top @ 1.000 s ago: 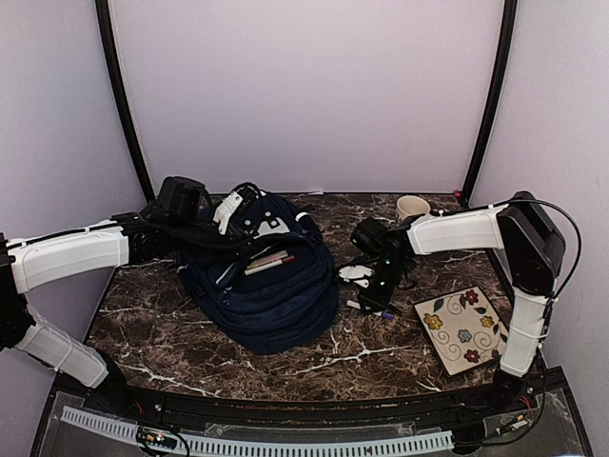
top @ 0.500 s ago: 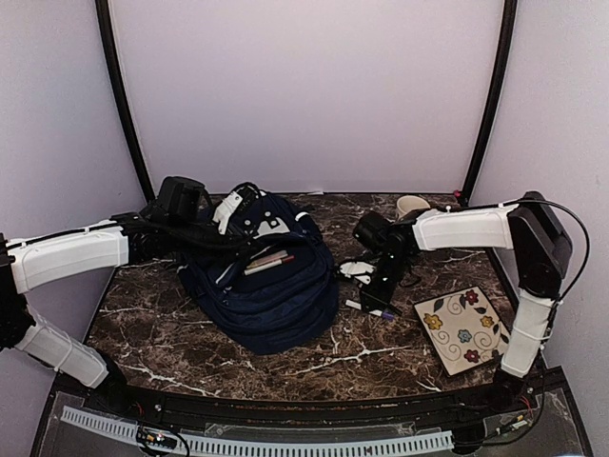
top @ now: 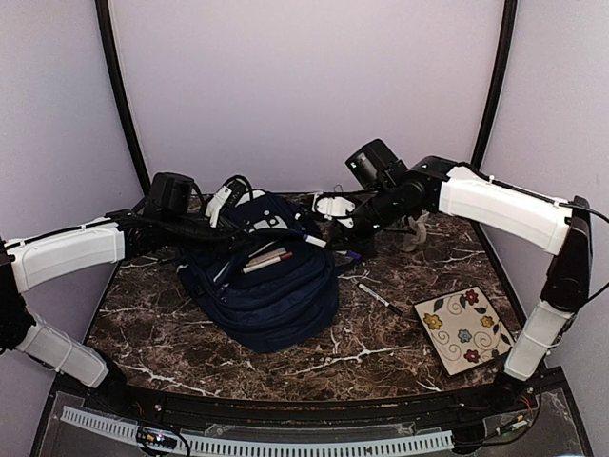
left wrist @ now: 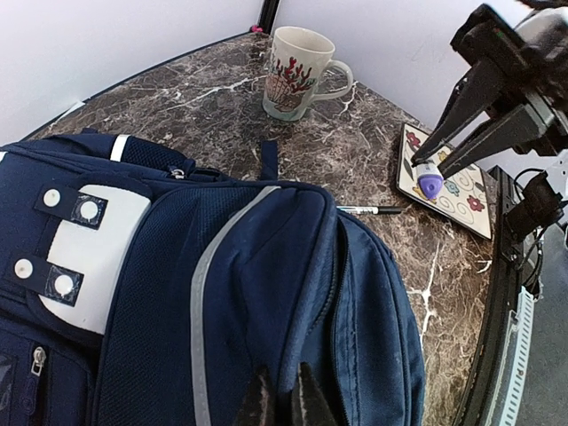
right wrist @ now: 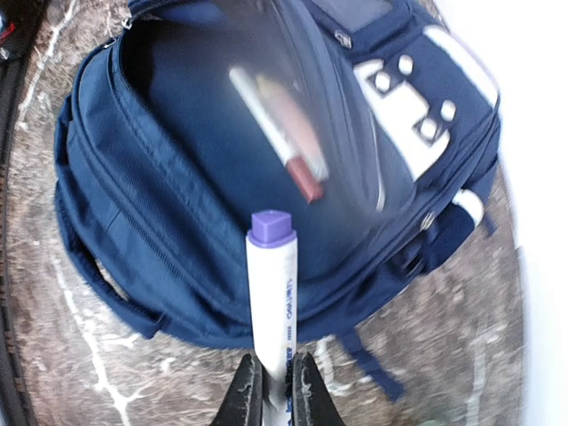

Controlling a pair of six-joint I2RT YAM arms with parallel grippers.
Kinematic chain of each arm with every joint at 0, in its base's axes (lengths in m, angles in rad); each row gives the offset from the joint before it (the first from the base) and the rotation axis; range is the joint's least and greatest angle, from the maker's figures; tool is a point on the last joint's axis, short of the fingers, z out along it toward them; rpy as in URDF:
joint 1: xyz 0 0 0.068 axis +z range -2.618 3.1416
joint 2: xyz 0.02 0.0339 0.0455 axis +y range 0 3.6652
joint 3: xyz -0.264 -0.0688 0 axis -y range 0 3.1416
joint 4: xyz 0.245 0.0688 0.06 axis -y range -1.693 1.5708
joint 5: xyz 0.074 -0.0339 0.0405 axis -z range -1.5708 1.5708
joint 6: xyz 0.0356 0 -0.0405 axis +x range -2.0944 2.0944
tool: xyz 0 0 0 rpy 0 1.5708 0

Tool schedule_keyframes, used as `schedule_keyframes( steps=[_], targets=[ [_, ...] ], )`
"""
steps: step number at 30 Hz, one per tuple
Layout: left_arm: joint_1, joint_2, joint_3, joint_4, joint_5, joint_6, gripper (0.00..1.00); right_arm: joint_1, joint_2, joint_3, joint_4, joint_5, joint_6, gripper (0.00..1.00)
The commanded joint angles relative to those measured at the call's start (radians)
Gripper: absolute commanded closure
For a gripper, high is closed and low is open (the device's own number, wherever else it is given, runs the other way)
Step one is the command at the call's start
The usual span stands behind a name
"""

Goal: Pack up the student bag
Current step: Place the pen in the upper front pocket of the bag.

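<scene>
The student bag (top: 271,295) lies on the marble table, navy with a white slotted patch (left wrist: 89,248), its top pocket held open. Two pens (top: 266,259) lie in that pocket. My left gripper (left wrist: 282,390) is shut on the fabric edge of the pocket opening at the bag's left side (top: 228,236). My right gripper (right wrist: 277,377) is shut on a white marker with a purple cap (right wrist: 275,284), held in the air above the bag's right edge (top: 357,238). The left wrist view shows that marker's cap (left wrist: 429,184) sticking out below the right fingers.
A black-and-white pen (top: 381,298) lies on the table right of the bag. A floral square plate (top: 463,328) sits at the near right. A patterned mug (left wrist: 293,60) stands at the back right, partly behind the right arm in the top view.
My right gripper closed on the purple-capped marker on the table, lifted it and swung up and left toward the bag. The other pen stayed on the table. The left arm holds still.
</scene>
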Motion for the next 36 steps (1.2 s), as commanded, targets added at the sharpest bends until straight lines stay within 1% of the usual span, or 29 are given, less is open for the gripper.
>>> schedule_keyframes(
  steps=[1,3,6,9,13,18,22,23,25,28,32,35,36],
  targets=[
    [0.016,-0.049,0.000,0.109,0.038,-0.013,1.00,0.128,0.076,0.101,0.074,0.199,-0.179,0.93],
    [0.016,-0.050,0.000,0.111,0.039,-0.020,1.00,0.206,0.123,0.148,0.072,0.294,-0.254,0.95],
    [0.016,-0.062,-0.001,0.111,0.038,-0.022,1.00,0.273,0.183,0.185,0.101,0.402,-0.346,0.95],
    [0.016,-0.077,-0.007,0.114,0.038,-0.022,1.00,0.312,0.244,0.199,0.151,0.487,-0.419,0.95],
    [0.016,-0.087,-0.012,0.120,0.044,-0.031,1.00,0.330,0.293,0.179,0.236,0.581,-0.506,0.96],
    [0.016,-0.095,-0.013,0.122,0.046,-0.031,1.00,0.331,0.332,0.148,0.322,0.628,-0.572,0.95],
    [0.016,-0.090,-0.012,0.122,0.053,-0.034,1.00,0.330,0.366,0.132,0.398,0.637,-0.613,0.91],
    [0.016,-0.089,-0.012,0.122,0.053,-0.034,1.00,0.331,0.375,0.136,0.407,0.628,-0.617,0.89],
    [0.016,-0.089,-0.012,0.121,0.052,-0.033,1.00,0.330,0.400,0.156,0.418,0.607,-0.615,0.83],
    [0.016,-0.085,-0.012,0.115,0.042,-0.028,1.00,0.325,0.431,0.200,0.410,0.588,-0.601,0.78],
    [0.016,-0.084,-0.011,0.114,0.039,-0.027,1.00,0.317,0.429,0.214,0.416,0.577,-0.592,0.67],
    [0.016,-0.082,-0.011,0.110,0.037,-0.023,1.00,0.319,0.390,0.191,0.413,0.570,-0.577,0.65],
    [0.017,-0.082,-0.011,0.109,0.035,-0.021,1.00,0.318,0.373,0.200,0.389,0.553,-0.551,0.65]
  ],
)
